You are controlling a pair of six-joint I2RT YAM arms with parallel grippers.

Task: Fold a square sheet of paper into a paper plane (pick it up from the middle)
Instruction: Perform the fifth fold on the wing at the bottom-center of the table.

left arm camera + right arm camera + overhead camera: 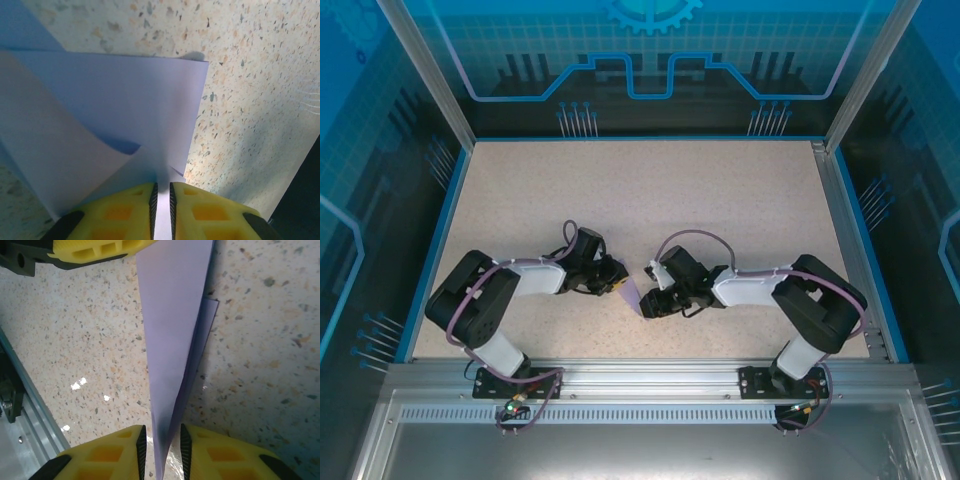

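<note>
You see speckled beige worktop (650, 190), blue panel walls (650, 60) around it, aluminium rail (640, 372) along near edge. Lavender sheet of paper (125, 100), partly folded, sits near centre of worktop, between both hands. Left hand (161, 192) closing on sheet's edge. Right hand (161, 440) straddles folded sheet, fingers slightly apart; you cannot tell whether it grips.

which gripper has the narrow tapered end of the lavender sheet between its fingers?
The right gripper: the sheet of paper narrows to a sliver between its fingers. The left gripper is on a broad, folded part instead.
</note>
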